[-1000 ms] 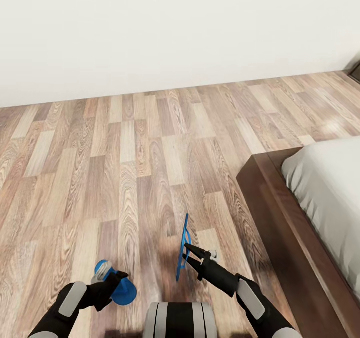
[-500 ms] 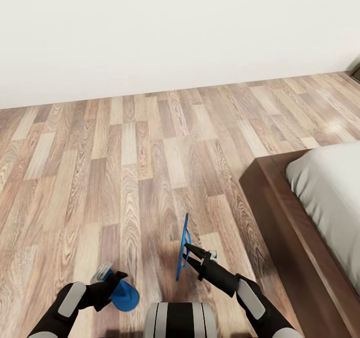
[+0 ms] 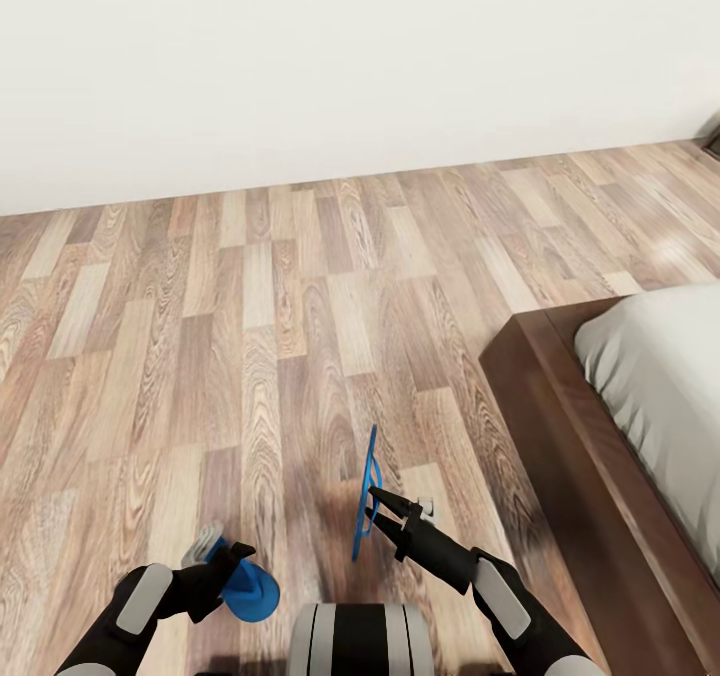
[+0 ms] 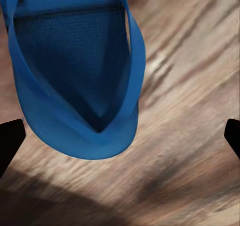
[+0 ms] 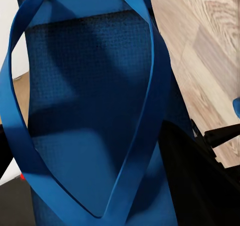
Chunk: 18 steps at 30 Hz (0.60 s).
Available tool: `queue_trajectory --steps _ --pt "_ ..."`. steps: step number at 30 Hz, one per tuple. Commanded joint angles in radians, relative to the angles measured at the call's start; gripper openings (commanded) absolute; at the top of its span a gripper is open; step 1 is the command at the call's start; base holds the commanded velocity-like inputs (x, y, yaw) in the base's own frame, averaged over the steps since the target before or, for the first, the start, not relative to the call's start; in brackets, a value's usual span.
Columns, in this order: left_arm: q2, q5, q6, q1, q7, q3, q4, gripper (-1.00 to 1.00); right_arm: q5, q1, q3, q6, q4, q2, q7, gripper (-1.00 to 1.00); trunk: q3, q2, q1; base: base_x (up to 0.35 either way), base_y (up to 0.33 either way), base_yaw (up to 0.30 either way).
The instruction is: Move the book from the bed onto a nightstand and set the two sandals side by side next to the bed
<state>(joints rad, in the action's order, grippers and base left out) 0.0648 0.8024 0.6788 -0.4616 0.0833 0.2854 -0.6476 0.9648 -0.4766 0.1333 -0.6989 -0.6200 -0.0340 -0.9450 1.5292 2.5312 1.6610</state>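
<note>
Left gripper (image 3: 222, 548) stood with its fingers spread wide; in the left wrist view the two dark fingertips (image 4: 11, 142) sat at opposite edges, neither one touching the bright-blue flat flip-flop sandal (image 4: 75, 75) ahead of them. Right gripper (image 3: 378, 506) was clamped on the second bright-blue flip-flop sandal (image 3: 367, 486), holding it upright on its edge above the boards, sole and thin straps close before the right wrist camera (image 5: 85, 110).

Plain white wall (image 3: 350, 56) closed off the far side. Below it ran the light-brown wood-plank floor (image 3: 250, 306). At the head view's right lay a corner of the large bed, its dark brown wooden frame (image 3: 560, 436) carrying the pale grey-white mattress (image 3: 660, 396).

Over the last second the bed corner slid slightly right and down in the picture, which reads as the camera moving. The real change was at the left side: the first sandal (image 3: 250, 593) sat lower and nearer the robot than a second earlier, with the gripper's pale camera mount now bare beside it. It had probably just been let go and was still in the air above the floor. The right arm and its sandal had not shifted. By that reading one sandal was not yet down, well apart from the bed frame, and the other awaited placing alongside it.

No brand, label or lettering could be read on either sandal or elsewhere.
</note>
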Motion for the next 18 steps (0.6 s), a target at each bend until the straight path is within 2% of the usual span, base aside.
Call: queue_trajectory --steps 1,11,18 --pt "-0.001 0.011 0.005 0.0 0.009 0.002 -0.002 1.0 0.009 -0.001 0.002 -0.008 0.0 0.0 0.002 -1.0 0.005 0.0 0.0 0.0 0.0 0.0" --pt "-0.002 0.011 0.005 0.0 0.009 0.001 -0.002 1.0 0.009 -0.001 0.002 -0.008 0.0 0.0 0.002 -1.0 0.043 0.003 0.005 0.0 0.0 0.0" --pt "-0.003 0.011 0.005 0.0 0.009 0.001 -0.003 1.0 0.009 -0.001 0.002 -0.008 0.0 0.0 0.002 -1.0 0.043 0.003 0.005 0.0 0.0 0.0"
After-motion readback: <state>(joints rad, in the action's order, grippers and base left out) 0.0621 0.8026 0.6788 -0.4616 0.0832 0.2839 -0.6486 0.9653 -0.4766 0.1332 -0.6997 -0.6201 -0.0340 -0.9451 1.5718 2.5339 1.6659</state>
